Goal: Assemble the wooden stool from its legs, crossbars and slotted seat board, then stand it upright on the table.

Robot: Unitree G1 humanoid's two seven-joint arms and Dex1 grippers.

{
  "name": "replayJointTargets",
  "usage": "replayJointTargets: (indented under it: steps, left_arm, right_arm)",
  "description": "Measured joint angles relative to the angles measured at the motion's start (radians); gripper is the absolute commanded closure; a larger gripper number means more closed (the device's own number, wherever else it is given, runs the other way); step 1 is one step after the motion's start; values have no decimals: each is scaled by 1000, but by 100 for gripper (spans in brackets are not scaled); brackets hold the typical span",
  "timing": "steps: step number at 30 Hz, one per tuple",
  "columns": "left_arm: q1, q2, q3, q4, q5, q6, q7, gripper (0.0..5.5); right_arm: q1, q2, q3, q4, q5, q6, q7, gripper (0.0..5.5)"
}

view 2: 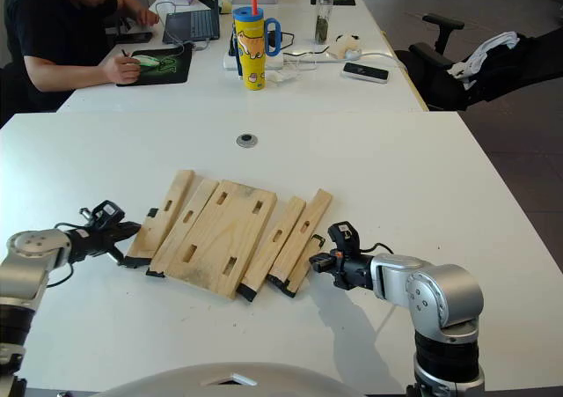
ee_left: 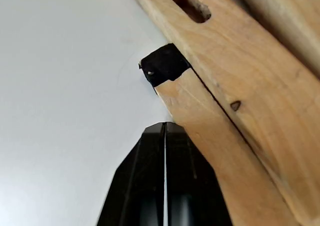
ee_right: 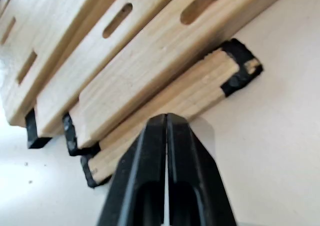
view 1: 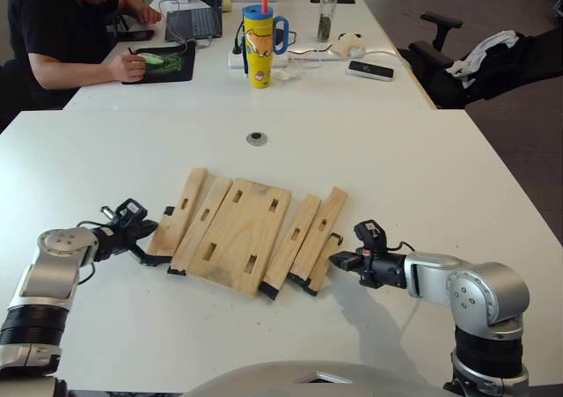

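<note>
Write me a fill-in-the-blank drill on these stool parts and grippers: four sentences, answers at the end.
1. The wide slotted wooden seat board lies ___ on the white table.
2. Its top face shows ___ slots.
3. The narrow black-tipped wooden legs lie on ___ sides of it.
4. The left gripper and right gripper both have fingers ___.
Missing words: flat; four; both; shut.

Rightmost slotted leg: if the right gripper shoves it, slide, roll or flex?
Probably slides, not rolls: the rightmost leg is a flat, square-edged plank. Likely stiff: solid wood, only small slots. It overlaps a black-capped bar beneath, so a push from the right gripper may shift both.
</note>
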Motion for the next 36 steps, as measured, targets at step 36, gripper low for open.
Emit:
replayJointTargets:
  steps: [36]
  left_arm:
    - [121, -307, -18, -257, -22, 109, 434, 545]
  right_arm:
    - [-325, -116, 81, 452, -261, -948, 47, 550]
